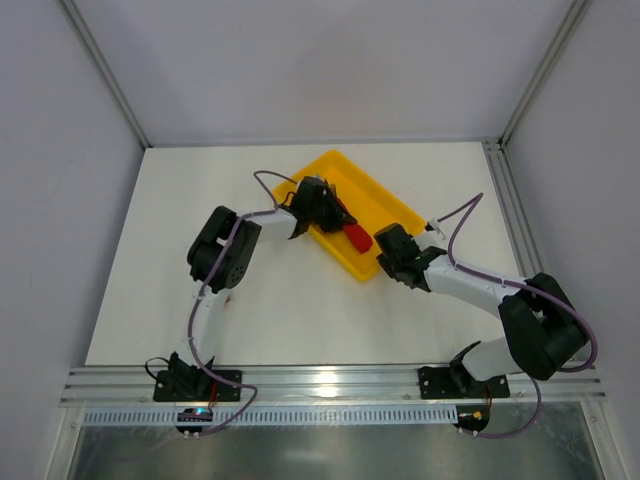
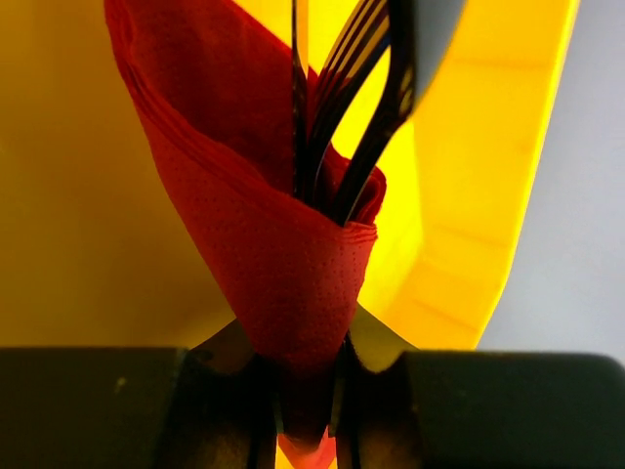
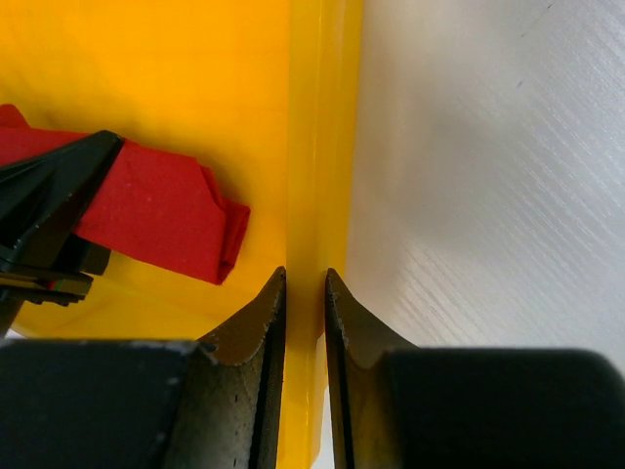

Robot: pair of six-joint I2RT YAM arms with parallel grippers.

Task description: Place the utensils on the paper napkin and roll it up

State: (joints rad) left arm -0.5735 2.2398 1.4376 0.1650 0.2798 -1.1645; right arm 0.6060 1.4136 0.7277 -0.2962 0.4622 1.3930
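The red paper napkin (image 2: 273, 244) is rolled into a cone around the utensils (image 2: 376, 107), whose dark ends stick out of its open top; their colours do not show. My left gripper (image 2: 308, 391) is shut on the roll's narrow end, over the yellow tray (image 2: 488, 195). In the top view the left gripper (image 1: 320, 210) holds the napkin roll (image 1: 356, 238) inside the tray (image 1: 375, 190). My right gripper (image 3: 305, 278) is shut on the tray's rim (image 3: 322, 147) at its near corner. The napkin roll (image 3: 156, 210) lies just left of it, with a left finger (image 3: 49, 195) on it.
The tray lies diagonally at the back middle of the white table (image 1: 300, 310). The right gripper (image 1: 388, 262) sits at the tray's near corner. Grey walls and metal frame rails (image 1: 510, 200) surround the table.
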